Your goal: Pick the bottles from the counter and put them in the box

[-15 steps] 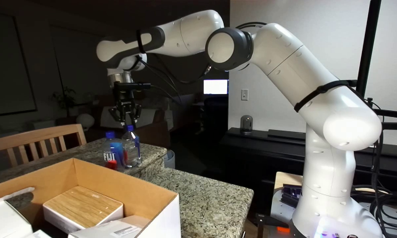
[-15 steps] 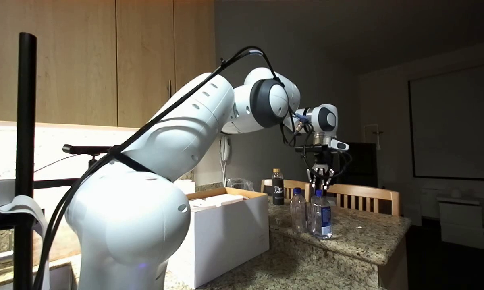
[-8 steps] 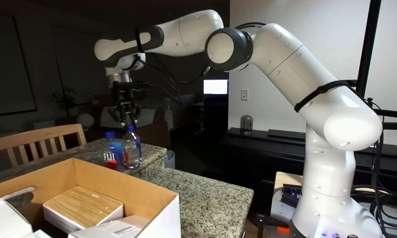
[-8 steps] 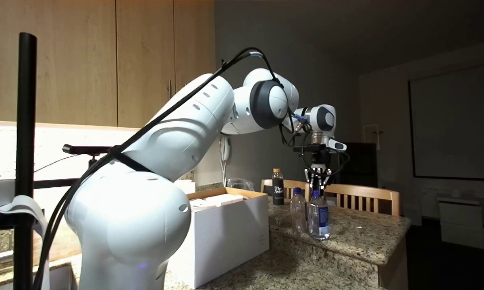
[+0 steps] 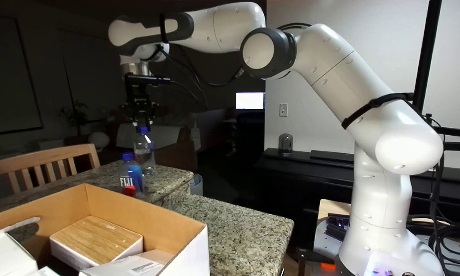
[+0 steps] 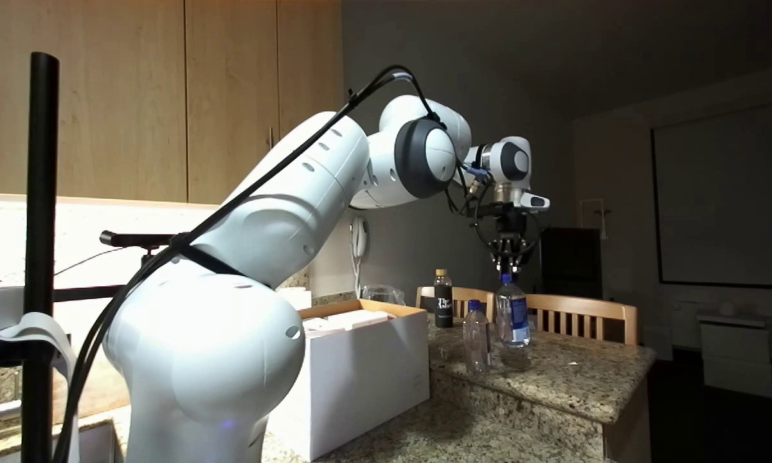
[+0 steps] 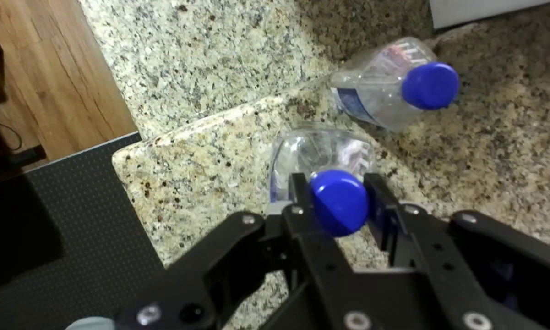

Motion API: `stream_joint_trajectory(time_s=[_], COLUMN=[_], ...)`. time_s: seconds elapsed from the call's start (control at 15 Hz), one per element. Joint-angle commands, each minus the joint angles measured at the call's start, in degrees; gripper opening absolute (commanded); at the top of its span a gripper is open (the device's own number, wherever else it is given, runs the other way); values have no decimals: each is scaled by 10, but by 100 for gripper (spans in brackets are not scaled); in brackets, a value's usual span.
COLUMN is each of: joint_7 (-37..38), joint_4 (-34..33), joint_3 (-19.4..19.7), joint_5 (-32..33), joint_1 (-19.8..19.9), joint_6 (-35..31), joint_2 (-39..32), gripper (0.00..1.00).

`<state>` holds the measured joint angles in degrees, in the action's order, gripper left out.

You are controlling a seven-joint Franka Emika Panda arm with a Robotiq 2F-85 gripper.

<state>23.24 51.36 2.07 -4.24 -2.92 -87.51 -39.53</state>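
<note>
A clear bottle with a blue cap (image 5: 144, 153) hangs upright from my gripper (image 5: 142, 127), a little above the counter (image 5: 249, 237). In the wrist view the fingers (image 7: 334, 183) are closed on both sides of its cap (image 7: 341, 201). The held bottle (image 6: 513, 318) and gripper (image 6: 508, 265) also show in an exterior view. A second blue-capped bottle (image 6: 477, 341) stands on the raised counter (image 6: 585, 366) beside it, nearer the box; it also shows in the wrist view (image 7: 389, 87). The open box (image 6: 366, 379), white outside and brown inside (image 5: 145, 211), stands on the lower counter.
The box holds a tan wooden block (image 5: 97, 237) and white cartons (image 5: 7, 257). A dark bottle (image 6: 443, 302) with a tan cap stands farther back on the raised counter. Wooden chairs (image 6: 582, 308) stand behind it. The counter has a step and an outer edge (image 7: 123, 151).
My gripper has closed on the bottle's cap and risen, lifting the bottle off the counter and moving it slightly away from its former place. The second bottle has not moved.
</note>
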Motion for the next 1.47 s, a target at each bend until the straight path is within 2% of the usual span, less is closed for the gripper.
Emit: stream_joint_trajectory(time_s=[0.0,0.4,0.6,0.8,1.0,1.4], joint_7=[47,123,131,112,83,-18], joint_4=[-11,-36,-24,-31,-14,8], joint_3=[4,9,2,-3,-13,-43], joint_5=[8,56,86,95,90,65], joint_1=[-20,-93,-140,-175,-204,-205], joint_6=[14,36,54,94,105,81], joint_2=[50,121,148,143,147,147], gripper=[15,15,15,15,15,15])
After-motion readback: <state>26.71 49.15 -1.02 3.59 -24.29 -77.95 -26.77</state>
